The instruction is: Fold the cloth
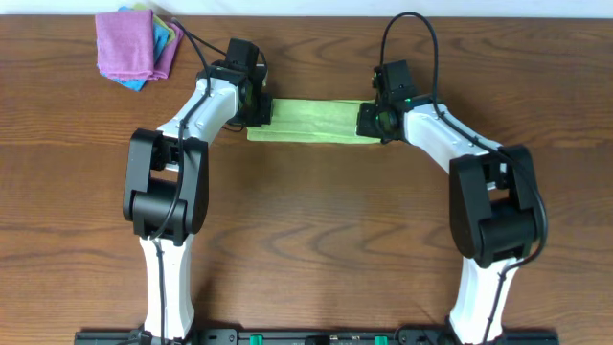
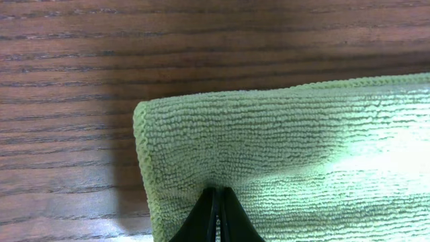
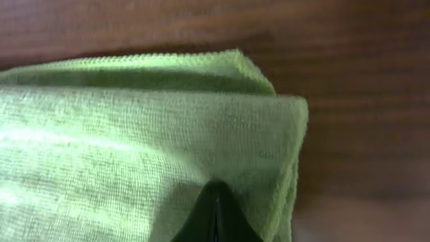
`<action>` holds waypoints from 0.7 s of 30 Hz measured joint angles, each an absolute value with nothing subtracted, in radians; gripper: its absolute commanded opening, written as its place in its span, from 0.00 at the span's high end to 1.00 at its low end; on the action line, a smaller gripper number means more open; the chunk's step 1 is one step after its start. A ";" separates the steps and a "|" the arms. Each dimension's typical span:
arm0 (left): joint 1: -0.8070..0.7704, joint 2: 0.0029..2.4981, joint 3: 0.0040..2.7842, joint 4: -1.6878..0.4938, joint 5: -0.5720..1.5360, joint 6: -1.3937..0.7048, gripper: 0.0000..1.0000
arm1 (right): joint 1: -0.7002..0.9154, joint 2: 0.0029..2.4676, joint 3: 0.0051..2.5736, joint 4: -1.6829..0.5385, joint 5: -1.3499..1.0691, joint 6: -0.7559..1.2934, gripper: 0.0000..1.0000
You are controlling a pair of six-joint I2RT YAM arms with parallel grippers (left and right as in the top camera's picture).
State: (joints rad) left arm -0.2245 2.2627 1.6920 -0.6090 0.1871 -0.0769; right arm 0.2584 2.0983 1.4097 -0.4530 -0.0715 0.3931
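The lime-green cloth (image 1: 311,120) lies as a long folded strip on the wooden table, between my two grippers. My left gripper (image 1: 257,107) is shut over the cloth's left end; in the left wrist view its closed fingertips (image 2: 218,198) press on the cloth (image 2: 302,148) near its left edge. My right gripper (image 1: 375,117) is shut over the cloth's right end; in the right wrist view the closed fingertips (image 3: 215,191) are on top of the layered cloth (image 3: 134,128) near its right edge. The white tag is not visible.
A pile of purple and blue cloths (image 1: 134,43) lies at the far left corner of the table (image 1: 316,220). Both arms' bases stand at the near edge.
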 measured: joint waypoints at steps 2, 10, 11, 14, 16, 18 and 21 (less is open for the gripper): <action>-0.224 2.263 1.692 -0.608 0.187 -0.077 0.94 | 0.258 2.051 1.407 -0.485 -0.072 0.382 0.39; -0.224 2.263 1.693 -0.621 0.187 -0.079 0.94 | 0.130 1.673 1.412 -0.723 -0.080 0.331 0.13; -0.224 2.262 1.694 -0.628 0.187 -0.081 0.94 | 0.089 1.652 1.413 -0.755 -0.078 0.327 0.14; -0.224 2.262 1.696 -0.645 0.187 -0.081 0.94 | -0.071 1.634 1.411 -0.842 -0.103 0.299 0.13; -0.226 2.261 1.696 -0.648 0.187 -0.082 0.94 | -0.144 1.643 1.383 -0.833 -0.154 0.271 0.12; -0.228 2.261 1.696 -0.648 0.185 -0.082 0.94 | -0.169 1.652 1.325 -0.762 -0.227 0.250 0.12; -0.238 2.261 1.695 -0.648 0.158 -0.095 0.94 | -0.161 1.701 1.241 -0.649 -0.349 0.234 0.12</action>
State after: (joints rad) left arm -0.2379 2.2608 1.6955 -0.6476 0.1577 -0.0948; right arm -0.1608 1.7012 1.2407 -0.6495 -0.3492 0.2344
